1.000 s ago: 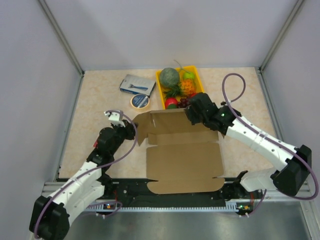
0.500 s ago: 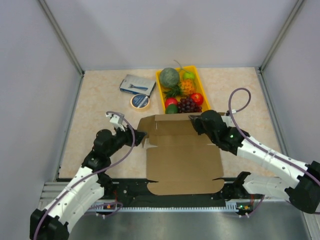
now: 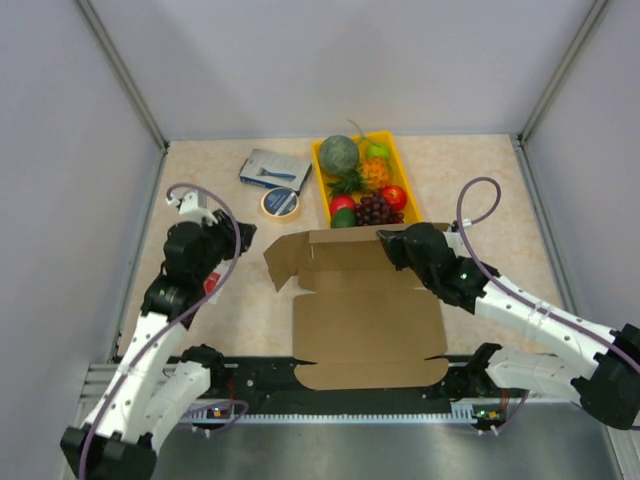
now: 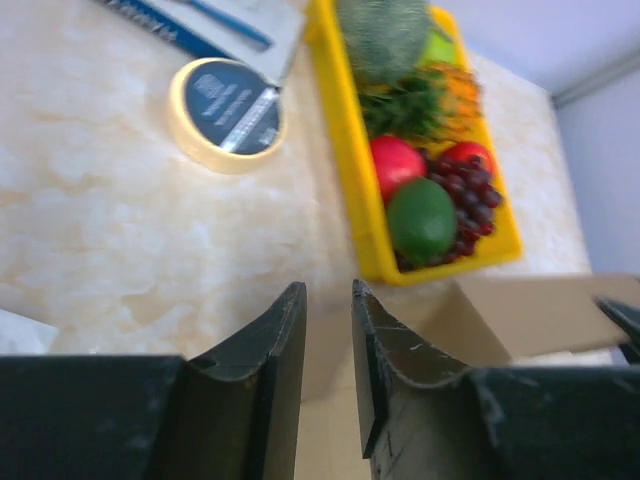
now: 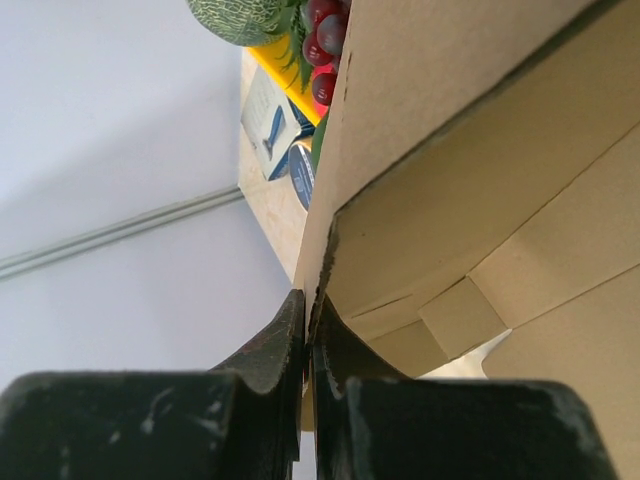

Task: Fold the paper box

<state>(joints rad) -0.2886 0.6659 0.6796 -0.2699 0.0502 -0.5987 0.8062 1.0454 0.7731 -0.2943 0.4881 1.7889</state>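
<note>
Left arm releases the side flap (image 3: pixel 283 262).
The left fingers (image 4: pixel 283 345), slightly apart and empty, have backed toward the desk's (image 3: pixel 200 170) left edge. The right fingers (image 5: pixel 280 340) stay clamped on the raised far wall of the plain brown cardboard paper box (image 3: pixel 365 320) at the near edge, so that flap needs refolding.

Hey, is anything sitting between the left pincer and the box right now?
Nothing visible. Only tabletop lies between the left pincer and the box's left flap. The tape roll and fruit tray sit farther back.
</note>
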